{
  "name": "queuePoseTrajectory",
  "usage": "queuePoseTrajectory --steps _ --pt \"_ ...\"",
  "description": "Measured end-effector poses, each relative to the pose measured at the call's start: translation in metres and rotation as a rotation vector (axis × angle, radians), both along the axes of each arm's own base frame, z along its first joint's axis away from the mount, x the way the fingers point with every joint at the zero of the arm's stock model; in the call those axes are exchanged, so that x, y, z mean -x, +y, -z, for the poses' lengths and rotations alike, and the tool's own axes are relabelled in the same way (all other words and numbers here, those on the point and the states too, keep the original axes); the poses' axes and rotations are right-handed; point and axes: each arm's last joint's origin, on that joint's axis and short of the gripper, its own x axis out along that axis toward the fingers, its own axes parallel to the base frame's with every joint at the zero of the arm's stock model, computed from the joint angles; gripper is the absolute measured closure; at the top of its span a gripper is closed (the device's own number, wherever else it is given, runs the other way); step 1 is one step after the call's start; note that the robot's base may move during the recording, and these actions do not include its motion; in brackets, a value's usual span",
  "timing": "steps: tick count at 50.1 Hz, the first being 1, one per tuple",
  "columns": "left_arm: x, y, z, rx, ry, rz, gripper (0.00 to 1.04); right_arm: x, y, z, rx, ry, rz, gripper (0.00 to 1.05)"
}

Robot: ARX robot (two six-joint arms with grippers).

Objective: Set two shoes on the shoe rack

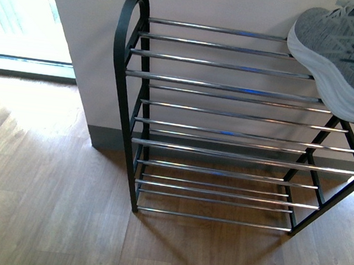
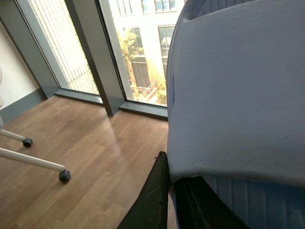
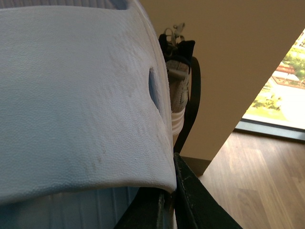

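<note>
The low multi-tier shoe rack of black metal side frames and thin chrome rods (image 1: 228, 132) stands on the wooden floor (image 1: 34, 206) against the wall (image 1: 230, 4). One grey knit sneaker with a white sole (image 1: 342, 58) rests on its top tier, at the right end.

The shoe rack (image 1: 230, 113) is viewed steeply from above by the front camera, a grey sneaker (image 1: 342, 58) at two o'clock. Both wrist views are crowded by light blue slides (image 2: 238, 90) (image 3: 81, 100); the sneaker (image 3: 180, 81) is shared with the right wrist view.
</note>
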Motion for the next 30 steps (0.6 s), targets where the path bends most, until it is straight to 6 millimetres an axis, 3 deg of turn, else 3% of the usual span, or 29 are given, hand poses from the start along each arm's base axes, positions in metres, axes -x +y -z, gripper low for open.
queuePoseTrajectory --steps 30 --pt "0.0 0.0 0.0 0.0 0.0 0.0 1.03 0.0 0.0 0.0 0.0 0.0 0.0 1.03"
